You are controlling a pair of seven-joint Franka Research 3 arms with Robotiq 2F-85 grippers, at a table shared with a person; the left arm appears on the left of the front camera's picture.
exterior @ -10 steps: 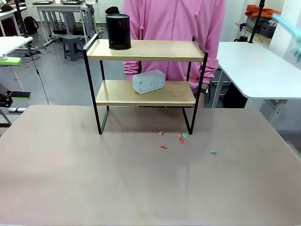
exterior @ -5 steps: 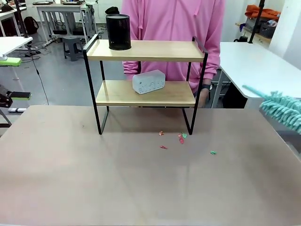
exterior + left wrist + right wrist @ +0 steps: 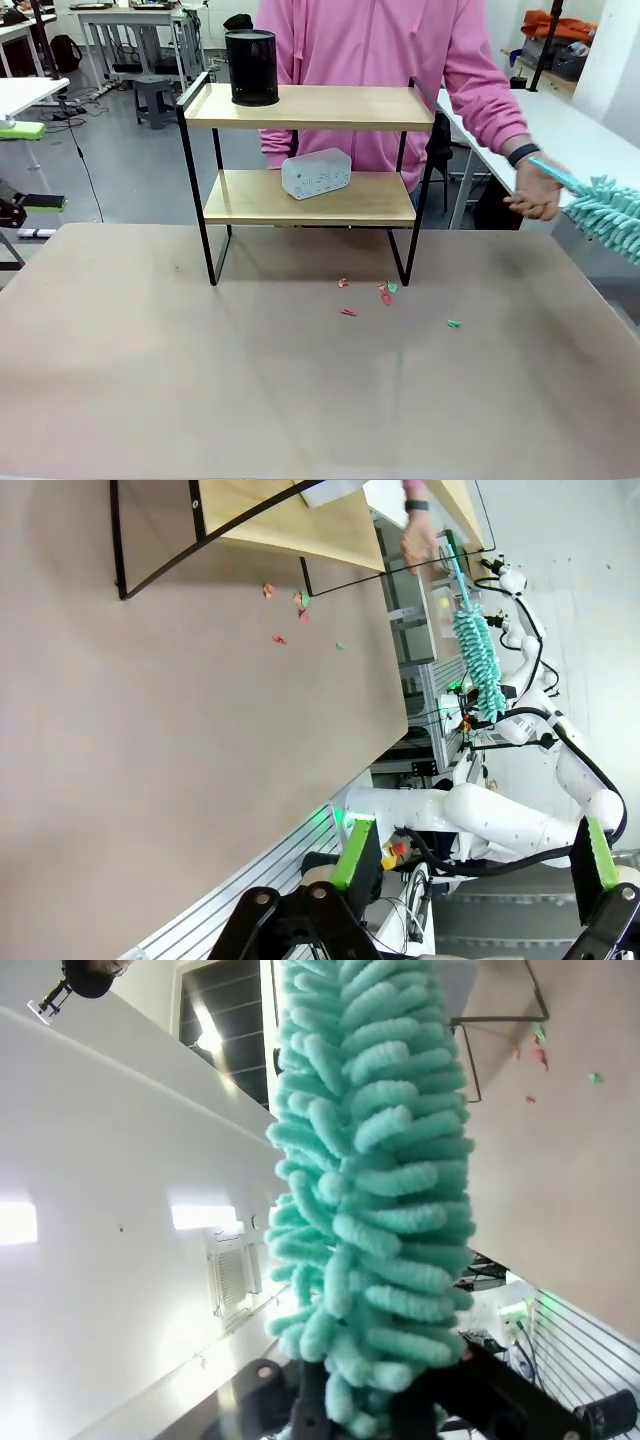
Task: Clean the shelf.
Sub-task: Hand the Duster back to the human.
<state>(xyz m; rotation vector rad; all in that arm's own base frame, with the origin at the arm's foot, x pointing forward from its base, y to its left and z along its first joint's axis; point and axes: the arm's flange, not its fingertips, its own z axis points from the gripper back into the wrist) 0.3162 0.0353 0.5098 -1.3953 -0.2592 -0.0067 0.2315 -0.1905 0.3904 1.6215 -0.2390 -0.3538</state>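
The shelf stands at the far middle of the table, with light boards on a black frame; it also shows in the left wrist view. A teal fluffy duster comes in from the right edge. My right gripper is shut on the duster, its fingers mostly hidden by the fluff. The person's hand reaches open towards the tip of the duster's handle. My left gripper hangs open and empty off the table's left side.
A black mesh cup stands on the top board and a white box on the lower one. Small coloured scraps lie on the table in front of the shelf. A white table stands at the right.
The duster swung down from the upper right to table height. The person's hand moved from beside the shelf out to the right and reached open towards the handle tip.
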